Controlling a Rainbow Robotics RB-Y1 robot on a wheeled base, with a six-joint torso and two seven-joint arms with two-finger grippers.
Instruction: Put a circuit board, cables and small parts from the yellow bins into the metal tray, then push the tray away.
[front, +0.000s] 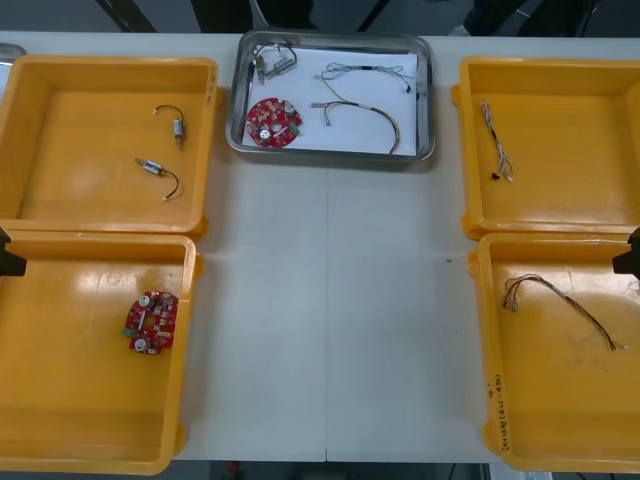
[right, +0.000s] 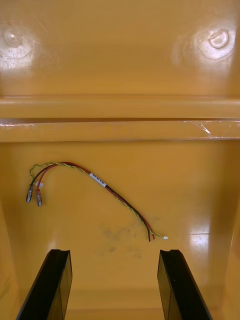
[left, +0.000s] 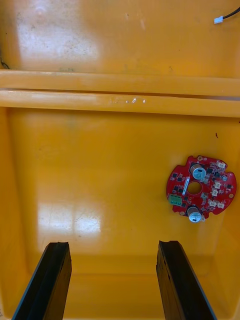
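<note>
Beyond open, empty left hand (left: 114, 246), circuit board (left: 201, 188); beyond open right hand (right: 114, 253), cable (right: 98, 179).

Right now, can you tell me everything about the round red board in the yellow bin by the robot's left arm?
The red circuit board is a flat disc with a notched edge and a round hole in its middle. On top sit two silver-capped cylinders, a green block, small white connectors and black chips. It lies face up on the floor of the near left yellow bin, toward the table's middle, alone there. The left gripper hangs above the bin, fingers open, not touching it.
</note>
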